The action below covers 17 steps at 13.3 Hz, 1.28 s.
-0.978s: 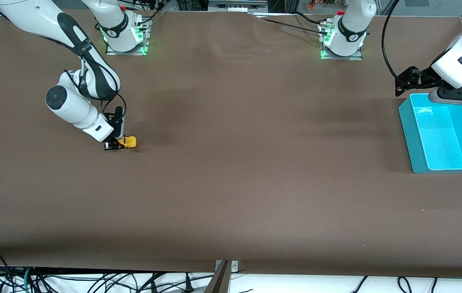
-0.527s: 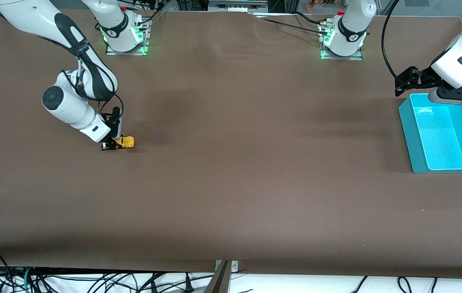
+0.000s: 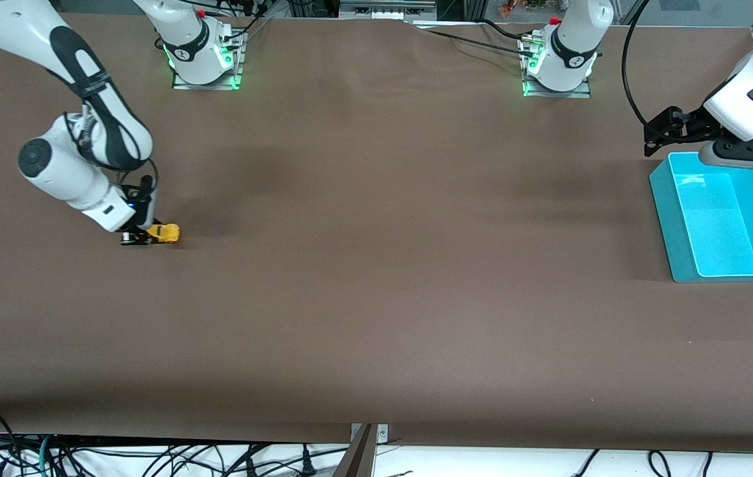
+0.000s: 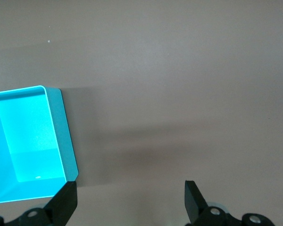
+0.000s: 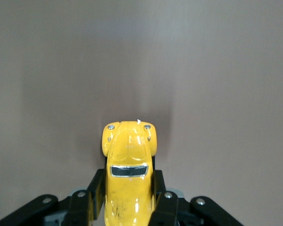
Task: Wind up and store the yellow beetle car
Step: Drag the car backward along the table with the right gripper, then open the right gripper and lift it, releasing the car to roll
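The yellow beetle car (image 3: 166, 232) sits low on the brown table near the right arm's end. My right gripper (image 3: 144, 236) is shut on it, fingers against both sides of its body. In the right wrist view the car (image 5: 129, 162) points away from the camera, its rounded hood free and its rear held between the black fingers (image 5: 162, 195). My left gripper (image 4: 129, 207) is open and empty, waiting over the table beside the teal bin (image 3: 724, 215), which also shows in the left wrist view (image 4: 30, 141).
The teal bin is empty and stands at the left arm's end of the table. The two arm bases (image 3: 204, 56) stand along the table's edge farthest from the front camera. Cables hang past the near edge.
My right gripper has dragged the car along the table toward the right arm's end, still shut on it. The left arm has not moved.
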Motion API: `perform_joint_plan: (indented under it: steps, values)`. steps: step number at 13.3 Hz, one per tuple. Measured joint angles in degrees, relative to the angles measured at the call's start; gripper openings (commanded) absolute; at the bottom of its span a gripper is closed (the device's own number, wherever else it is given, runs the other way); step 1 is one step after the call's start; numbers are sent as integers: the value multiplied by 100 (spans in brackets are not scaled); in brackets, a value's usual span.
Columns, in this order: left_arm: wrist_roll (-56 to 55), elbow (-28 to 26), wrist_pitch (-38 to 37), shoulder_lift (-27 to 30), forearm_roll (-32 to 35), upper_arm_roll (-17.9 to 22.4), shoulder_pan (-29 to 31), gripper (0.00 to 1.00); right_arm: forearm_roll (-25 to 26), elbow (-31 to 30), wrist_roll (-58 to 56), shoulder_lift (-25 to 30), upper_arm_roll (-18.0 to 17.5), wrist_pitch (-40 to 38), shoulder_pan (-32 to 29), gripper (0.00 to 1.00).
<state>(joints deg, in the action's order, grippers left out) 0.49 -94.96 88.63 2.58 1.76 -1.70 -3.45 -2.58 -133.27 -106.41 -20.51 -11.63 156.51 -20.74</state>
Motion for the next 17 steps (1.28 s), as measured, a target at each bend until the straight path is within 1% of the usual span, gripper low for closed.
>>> perform_joint_plan:
  steps: [3,6,8,9,10,11,14,17]
  values:
    - [0,1,0,0,0,0,-10,100,-7,22,-569,0,102,-37,-458,19]
    - [0,1,0,0,0,0,-14,100,-12,33,-942,0,116,-68,-849,24]
    - [0,1,0,0,0,-1,-17,100,-12,50,-965,-3,111,-117,-896,35]
    - [0,1,0,0,0,-1,-18,100,-12,90,-965,-11,104,-218,-896,43]
    - [0,1,0,0,0,-1,-18,100,-12,144,-965,-22,103,-346,-896,64]
    - [0,1,0,0,0,-1,-18,100,-14,200,-963,-35,103,-470,-896,100]
    - [0,2,0,0,0,-1,-19,100,-17,350,-942,-120,73,-682,-896,100]
    - [0,2,0,0,0,-1,-20,100,-19,681,-809,-136,-25,-1098,-895,100]
